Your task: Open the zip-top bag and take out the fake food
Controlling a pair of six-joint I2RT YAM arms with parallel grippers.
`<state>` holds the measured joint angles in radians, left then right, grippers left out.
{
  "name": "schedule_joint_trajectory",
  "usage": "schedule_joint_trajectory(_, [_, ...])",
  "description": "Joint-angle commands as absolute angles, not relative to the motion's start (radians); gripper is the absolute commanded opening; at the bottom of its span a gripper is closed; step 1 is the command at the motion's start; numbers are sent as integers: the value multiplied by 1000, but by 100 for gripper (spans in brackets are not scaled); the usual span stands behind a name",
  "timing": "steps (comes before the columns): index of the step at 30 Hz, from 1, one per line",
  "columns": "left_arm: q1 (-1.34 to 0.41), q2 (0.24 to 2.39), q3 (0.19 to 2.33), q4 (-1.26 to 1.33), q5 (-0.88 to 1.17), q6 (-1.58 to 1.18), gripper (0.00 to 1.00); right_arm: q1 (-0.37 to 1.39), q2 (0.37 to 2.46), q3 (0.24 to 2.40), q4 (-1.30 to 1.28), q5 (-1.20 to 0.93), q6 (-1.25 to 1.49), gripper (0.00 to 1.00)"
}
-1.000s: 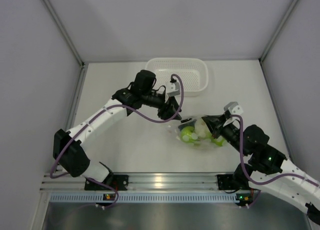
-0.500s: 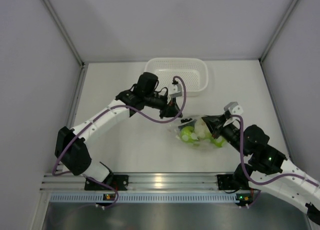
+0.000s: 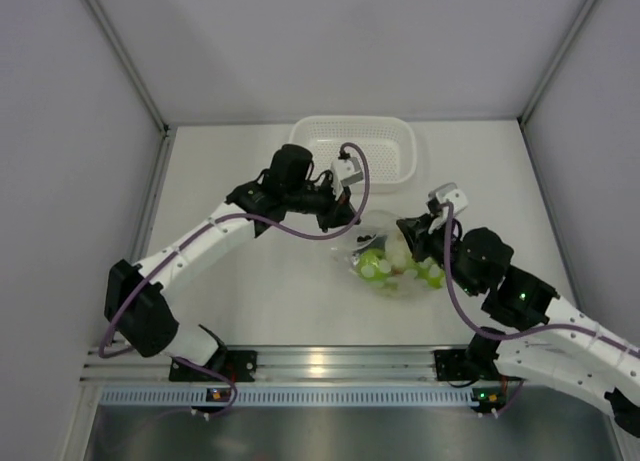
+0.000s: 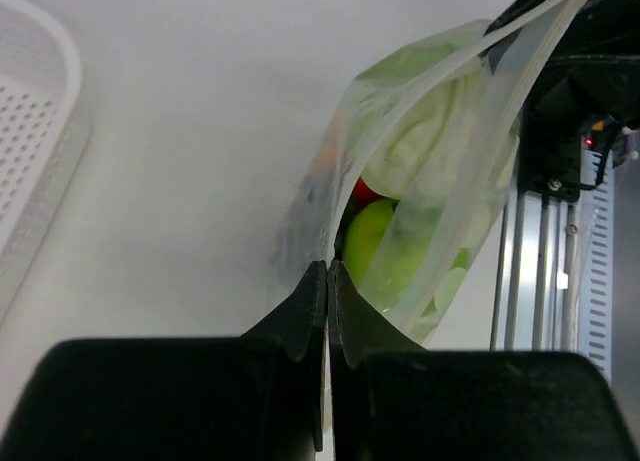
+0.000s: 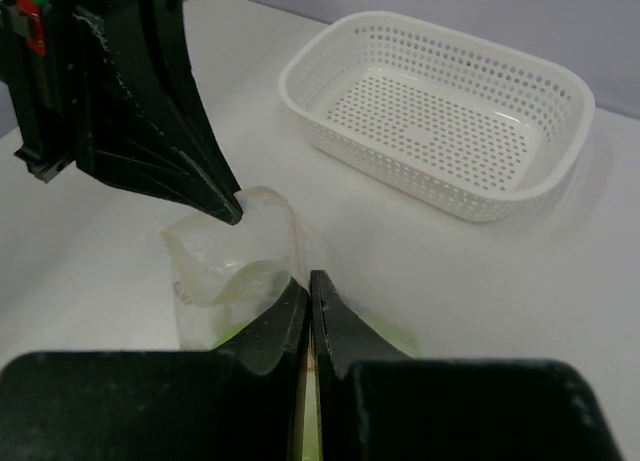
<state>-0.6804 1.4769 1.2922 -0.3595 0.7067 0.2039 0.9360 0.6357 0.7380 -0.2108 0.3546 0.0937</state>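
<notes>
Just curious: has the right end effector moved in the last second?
Yes. The right end effector, gripping the bag, moved toward the white basket.

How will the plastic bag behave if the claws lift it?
Probably floppy: the bag is thin film, taut only where the left claw and right claw pinch its rim. It would likely sag, because the fruit lies heaped inside and may shift.

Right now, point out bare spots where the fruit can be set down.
Widest bare table lies between the left arm, the zip-top bag and the near rail. Another strip runs right of the basket to the wall. The basket is empty. Crowded: around the bag, where both jaws pinch it.
</notes>
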Motion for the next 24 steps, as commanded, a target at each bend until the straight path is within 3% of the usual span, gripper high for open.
schedule_joint_trajectory(1, [-680, 1361, 1276, -313, 471, 62, 0, 914, 722, 837, -250, 405, 153, 4])
schedule_joint_trajectory(9, [-680, 1166, 1201, -393, 221, -93, 0, 810, 955, 1011, -255, 194, 204, 12])
schedule_joint_trajectory(17, [-680, 1031, 1198, -534, -78, -297, 0, 759, 1224, 1212, -252, 0, 296, 31])
schedule_joint_trajectory(24, [-680, 1029, 1100, -525, -274, -560, 0, 759, 1335, 1224, -170, -135, 451, 43])
